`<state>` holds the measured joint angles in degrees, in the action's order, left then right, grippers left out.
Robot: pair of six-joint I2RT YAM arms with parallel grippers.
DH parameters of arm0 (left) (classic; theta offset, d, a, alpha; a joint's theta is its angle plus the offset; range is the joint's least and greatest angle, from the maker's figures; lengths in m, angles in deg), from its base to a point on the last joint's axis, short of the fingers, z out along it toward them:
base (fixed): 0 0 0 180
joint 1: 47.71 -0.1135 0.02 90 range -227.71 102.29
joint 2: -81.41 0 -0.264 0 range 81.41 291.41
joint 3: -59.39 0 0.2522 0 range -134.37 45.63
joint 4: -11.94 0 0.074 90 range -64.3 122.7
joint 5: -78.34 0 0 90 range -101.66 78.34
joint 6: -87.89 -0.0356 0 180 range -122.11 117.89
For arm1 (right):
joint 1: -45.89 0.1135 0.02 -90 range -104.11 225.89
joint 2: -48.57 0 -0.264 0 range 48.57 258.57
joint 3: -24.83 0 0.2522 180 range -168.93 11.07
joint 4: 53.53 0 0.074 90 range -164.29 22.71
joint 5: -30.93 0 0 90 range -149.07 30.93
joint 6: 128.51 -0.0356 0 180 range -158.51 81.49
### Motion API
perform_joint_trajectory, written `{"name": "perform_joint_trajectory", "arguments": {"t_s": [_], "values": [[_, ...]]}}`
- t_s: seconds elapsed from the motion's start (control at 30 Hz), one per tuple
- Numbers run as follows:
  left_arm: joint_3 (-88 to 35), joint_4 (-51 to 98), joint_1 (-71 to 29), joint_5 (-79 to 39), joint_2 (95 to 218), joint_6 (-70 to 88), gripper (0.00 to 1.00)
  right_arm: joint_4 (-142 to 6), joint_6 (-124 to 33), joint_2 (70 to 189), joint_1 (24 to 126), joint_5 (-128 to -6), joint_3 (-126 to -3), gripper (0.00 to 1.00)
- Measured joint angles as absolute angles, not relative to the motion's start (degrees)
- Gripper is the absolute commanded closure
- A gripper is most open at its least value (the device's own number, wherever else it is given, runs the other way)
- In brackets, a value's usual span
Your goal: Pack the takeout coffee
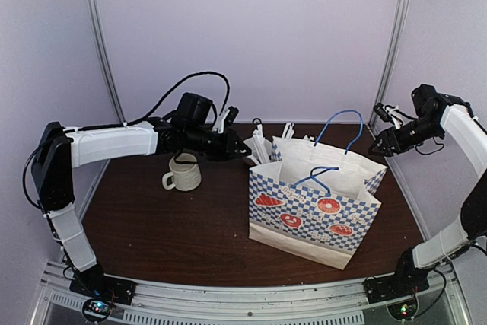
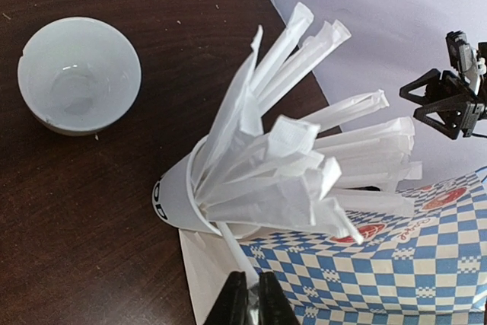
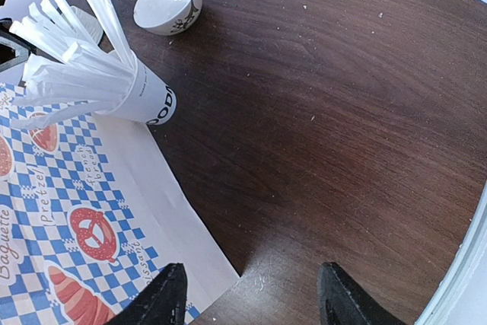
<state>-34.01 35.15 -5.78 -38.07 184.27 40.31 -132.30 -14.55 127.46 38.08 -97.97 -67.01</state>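
From above, the left end effector [image 1: 242,150] reaches to the white cup [image 1: 262,148] of stirrers just behind the blue-checked paper bag [image 1: 312,203], a cream mug [image 1: 183,173] nearby on the tabletop [image 1: 175,226], while the right end effector [image 1: 380,142] hangs off the bag's right end. The left wrist view shows its fingers narrowed to a slit, pinching the low end of one white stirrer [image 2: 232,253] leaning from that cup. The right wrist view shows fingers spread wide, empty, over the bag's edge and tabletop; the black coffee cups show in no view, so their place cannot be told.
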Motion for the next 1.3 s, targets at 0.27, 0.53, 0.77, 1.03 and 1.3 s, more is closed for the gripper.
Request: {"name": "perform_joint_trajectory", "arguments": {"t_s": [0.27,0.53,0.77,1.03,1.3], "values": [[-34.7,38.0,-5.8,-38.0,182.5,39.3,1.00,-132.1,-14.6,127.5,38.1,-98.0,-67.0,0.38],[-37.8,45.7,-5.8,-37.0,170.7,36.3,1.00,-131.9,-14.6,128.8,38.1,-98.0,-67.0,0.38],[-44.3,54.3,-5.8,-35.1,158.6,33.1,1.00,-132.0,-14.7,129.9,38.1,-97.9,-67.3,0.39],[-51.4,62.4,-5.8,-34.9,150.3,29.8,1.00,-132.0,-14.7,130.6,38.1,-97.9,-67.4,0.39],[-54.4,63.6,-4.9,-45.4,150.7,31.7,1.00,-132.0,-14.7,131.2,38.1,-98.0,-67.9,0.39]]}}
